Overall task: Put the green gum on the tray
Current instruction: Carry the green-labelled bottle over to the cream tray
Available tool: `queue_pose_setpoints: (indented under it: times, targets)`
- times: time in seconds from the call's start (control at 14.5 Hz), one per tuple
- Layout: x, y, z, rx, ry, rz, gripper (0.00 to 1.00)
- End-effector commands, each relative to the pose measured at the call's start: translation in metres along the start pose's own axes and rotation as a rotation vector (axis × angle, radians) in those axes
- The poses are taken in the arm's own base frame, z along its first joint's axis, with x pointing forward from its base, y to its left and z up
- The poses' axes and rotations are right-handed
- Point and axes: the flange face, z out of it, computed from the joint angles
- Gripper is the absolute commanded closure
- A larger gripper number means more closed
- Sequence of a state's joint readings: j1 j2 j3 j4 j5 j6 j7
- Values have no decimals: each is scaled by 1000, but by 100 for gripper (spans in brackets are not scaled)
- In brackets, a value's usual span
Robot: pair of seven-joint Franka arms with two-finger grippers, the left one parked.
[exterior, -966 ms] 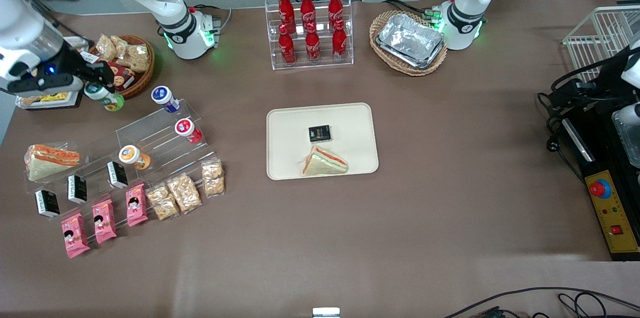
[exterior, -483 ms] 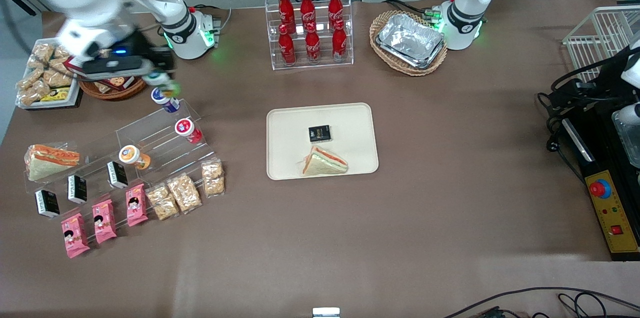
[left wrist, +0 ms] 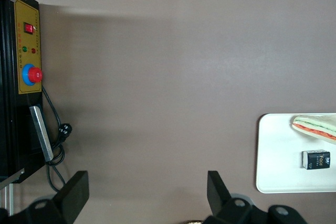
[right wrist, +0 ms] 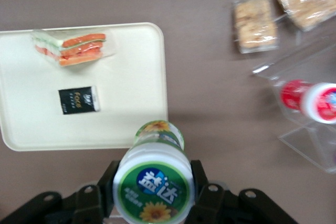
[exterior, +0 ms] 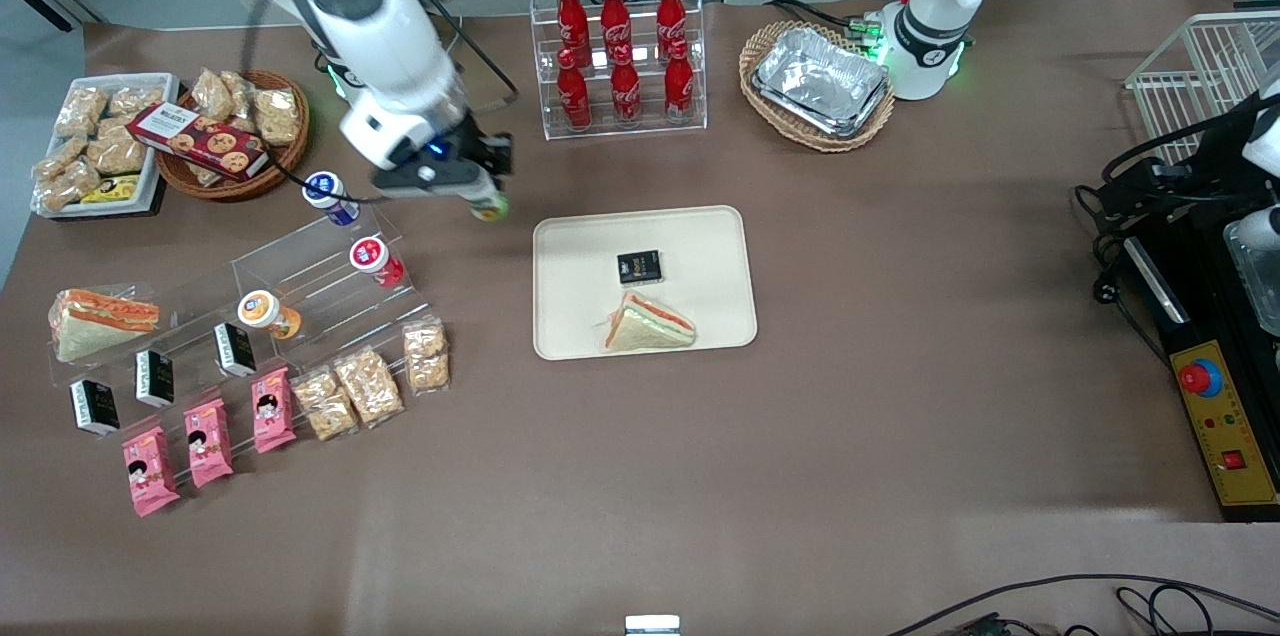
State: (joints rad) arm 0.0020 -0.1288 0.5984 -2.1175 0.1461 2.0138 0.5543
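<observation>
Where front hides, claw [right wrist: 153, 184] grips green gum [right wrist: 153, 181] (wrist)

Even, bright overhead light covers the brown table [exterior: 900, 416], leaving only soft, faint shadows beside the tray [exterior: 700, 236]. A paler sheen lies on the table nearer the front camera than the tray. The foil trays [exterior: 820, 81] glint. The gripper [exterior: 480, 191] and green gum [right wrist: 153, 179] look motion-blurred.

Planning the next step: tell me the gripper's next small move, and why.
Probably carry on sideways over the tray, then lower. The gripper holds the green gum above bare table just short of the tray's rim; open tray surface lies beside the black packet.
</observation>
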Motion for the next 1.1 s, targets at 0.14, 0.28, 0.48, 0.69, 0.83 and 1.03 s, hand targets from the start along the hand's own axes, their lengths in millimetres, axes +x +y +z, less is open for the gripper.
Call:
queue_pose_setpoints:
  times: [0.14, 0.28, 0.48, 0.69, 0.83, 1.03]
  targets:
    - [8, -39, 93, 30, 1, 32, 62]
    - [6, -47, 118, 0, 13, 44, 62]
    - [0, -50, 156, 44, 10, 54, 62]
    - [-9, -47, 185, 64, 5, 40, 62]
    - [-9, -46, 201, 60, -18, 39, 62]
    - [-17, -53, 224, 40, -11, 24, 62]
